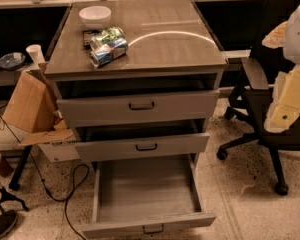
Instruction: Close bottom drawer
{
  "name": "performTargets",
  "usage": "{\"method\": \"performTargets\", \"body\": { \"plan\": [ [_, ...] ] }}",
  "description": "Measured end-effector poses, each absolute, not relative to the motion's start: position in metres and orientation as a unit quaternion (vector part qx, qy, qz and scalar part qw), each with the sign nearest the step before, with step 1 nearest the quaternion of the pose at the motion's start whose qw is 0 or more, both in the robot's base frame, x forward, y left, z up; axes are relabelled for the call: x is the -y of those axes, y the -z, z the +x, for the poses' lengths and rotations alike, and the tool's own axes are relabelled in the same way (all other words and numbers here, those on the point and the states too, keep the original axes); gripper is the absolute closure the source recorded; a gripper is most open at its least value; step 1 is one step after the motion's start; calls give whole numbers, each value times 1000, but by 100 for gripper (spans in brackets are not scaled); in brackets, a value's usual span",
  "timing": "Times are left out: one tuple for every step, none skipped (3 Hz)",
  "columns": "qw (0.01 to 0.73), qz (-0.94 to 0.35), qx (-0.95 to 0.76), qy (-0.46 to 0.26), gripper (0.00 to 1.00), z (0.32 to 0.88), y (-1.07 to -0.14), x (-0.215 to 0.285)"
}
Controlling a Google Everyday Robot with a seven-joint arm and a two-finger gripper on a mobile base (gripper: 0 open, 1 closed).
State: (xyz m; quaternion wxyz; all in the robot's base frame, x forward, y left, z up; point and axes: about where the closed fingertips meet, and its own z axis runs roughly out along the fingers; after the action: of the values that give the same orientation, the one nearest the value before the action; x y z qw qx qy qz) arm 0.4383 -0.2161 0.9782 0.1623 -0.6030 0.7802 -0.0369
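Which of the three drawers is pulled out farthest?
The bottom drawer, its empty tray fully exposed; the middle drawer and top drawer are barely ajar. The gripper sits at the right edge, apart.

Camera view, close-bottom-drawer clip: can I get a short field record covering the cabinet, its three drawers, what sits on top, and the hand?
cabinet: grey wood-grain cabinet, three drawers
top drawer: partly open
middle drawer: partly open
bottom drawer: pulled far out, tray bare
on top: white bowl at rear left; two cans lying on their sides in front of it
hand: at the right edge, in front of the office chair, apart from every drawer
task state: not yet done
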Motion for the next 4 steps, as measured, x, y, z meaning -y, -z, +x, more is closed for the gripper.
{"method": "performTargets", "body": {
  "plan": [
    [168, -605, -777, 36, 0, 438, -980, 215],
    [162, -629, -760, 25, 0, 439, -977, 203],
    [159, -648, -744, -22, 0, 443, -966, 195],
    [164, -645, -741, -88, 0, 450, -950, 197]
  ]
}}
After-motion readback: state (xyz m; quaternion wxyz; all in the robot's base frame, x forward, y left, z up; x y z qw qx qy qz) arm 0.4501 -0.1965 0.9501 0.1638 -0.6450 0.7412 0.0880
